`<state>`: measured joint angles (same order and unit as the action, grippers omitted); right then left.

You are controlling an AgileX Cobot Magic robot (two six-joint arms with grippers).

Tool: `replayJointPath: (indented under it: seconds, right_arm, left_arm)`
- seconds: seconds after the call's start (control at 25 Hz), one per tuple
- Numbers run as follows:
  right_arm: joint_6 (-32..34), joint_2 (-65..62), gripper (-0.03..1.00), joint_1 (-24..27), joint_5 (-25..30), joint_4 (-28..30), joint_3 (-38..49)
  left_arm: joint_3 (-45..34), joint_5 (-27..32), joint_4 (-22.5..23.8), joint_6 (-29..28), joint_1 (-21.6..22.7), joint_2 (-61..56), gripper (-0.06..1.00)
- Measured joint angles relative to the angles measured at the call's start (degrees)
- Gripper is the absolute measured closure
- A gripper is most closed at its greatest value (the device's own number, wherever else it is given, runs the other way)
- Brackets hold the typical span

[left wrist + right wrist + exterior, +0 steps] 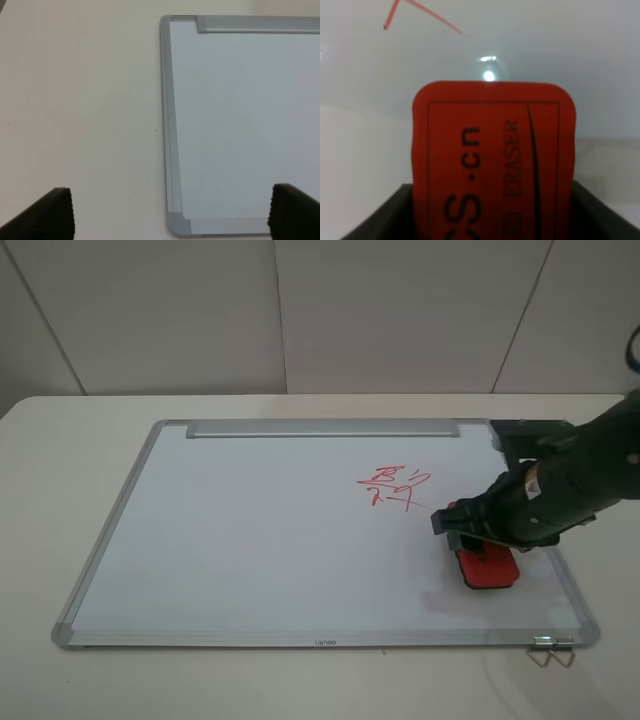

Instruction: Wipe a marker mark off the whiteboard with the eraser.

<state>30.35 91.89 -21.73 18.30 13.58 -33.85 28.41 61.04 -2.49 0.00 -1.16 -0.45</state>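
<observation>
The whiteboard (250,540) lies flat on the table, its tray strip (322,428) along the far edge. My right gripper (480,540) is shut on the red eraser (487,567), which is just above the board near its right front corner. In the right wrist view the eraser (492,160) fills the space between the dark fingers (600,215). A red zigzag scribble with a slanted stroke (393,488) sits up and to the left of the eraser; its stroke (427,16) shows ahead. My left gripper (170,215) hangs open over the board's corner (177,222).
The cream table (60,460) surrounds the board, with a pale wall behind. A metal clip (553,653) hangs off the board's front right corner. A dark part of my right arm shows by the board's far right corner.
</observation>
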Motion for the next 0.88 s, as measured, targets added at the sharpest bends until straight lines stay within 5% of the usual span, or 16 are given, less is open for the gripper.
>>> replayJointPath:
  seconds: [0.2,0.4,0.52,0.68,0.88]
  right_arm:
    - [0.00,3.12,0.46,0.00,-0.17,0.00,0.00]
    - [0.00,2.95,0.21,0.00,-0.87,0.00,0.00]
    - [0.00,0.14,0.16,0.00,-0.16,-0.27,0.00]
    - [-3.80,-8.79,0.15,3.04,4.76,-3.53,-0.72]
    - [-13.53,-23.25,0.14,12.74,15.40,-7.23,-3.46]
  left_arm:
    - [0.00,0.00,0.00,0.00,0.00,0.00,0.17]
    - [0.00,0.00,0.00,0.00,0.00,0.00,0.17]
    - [0.00,0.00,0.00,0.00,0.00,0.00,0.17]
    - [0.00,0.00,0.00,0.00,0.00,0.00,0.17]
    - [0.00,0.00,0.00,0.00,0.00,0.00,0.17]
